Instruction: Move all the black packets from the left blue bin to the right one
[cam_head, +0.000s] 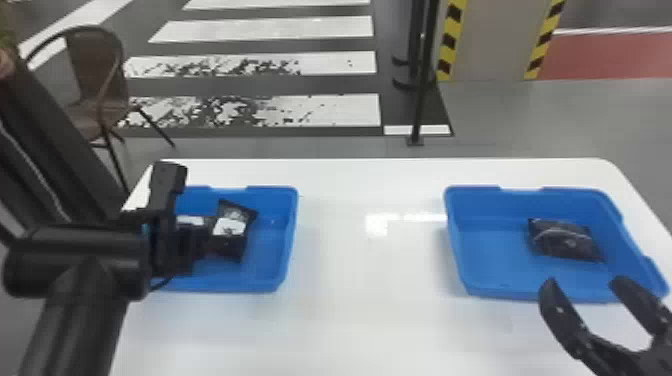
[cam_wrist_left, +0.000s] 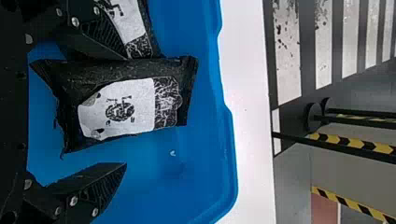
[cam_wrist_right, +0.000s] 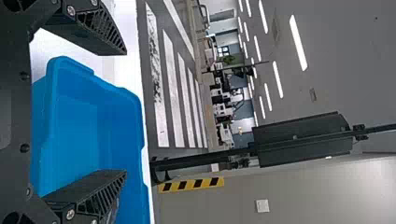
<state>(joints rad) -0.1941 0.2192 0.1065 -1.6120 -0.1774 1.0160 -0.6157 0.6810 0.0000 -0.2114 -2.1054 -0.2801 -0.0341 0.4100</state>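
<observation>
My left gripper (cam_head: 192, 245) is over the left blue bin (cam_head: 287, 235), beside the black packets. One packet (cam_head: 232, 227) with a white label lies in that bin, and another (cam_head: 192, 220) is partly behind the gripper. In the left wrist view, my left gripper (cam_wrist_left: 123, 112) stands open around a labelled packet (cam_wrist_left: 121, 105), with a second packet (cam_wrist_left: 128, 23) by one finger. The right blue bin (cam_head: 500, 270) holds a black packet (cam_head: 565, 240). My right gripper (cam_head: 580, 290) is open at that bin's near edge; the right wrist view shows my right gripper (cam_wrist_right: 126, 112) with nothing between its fingers.
Both bins stand on a white table (cam_head: 370, 280), with a wide gap between them. Beyond the table are a brown chair (cam_head: 97, 75) at the left, a black post (cam_head: 422, 90) and a pillar with yellow-black striped edges (cam_head: 492, 40).
</observation>
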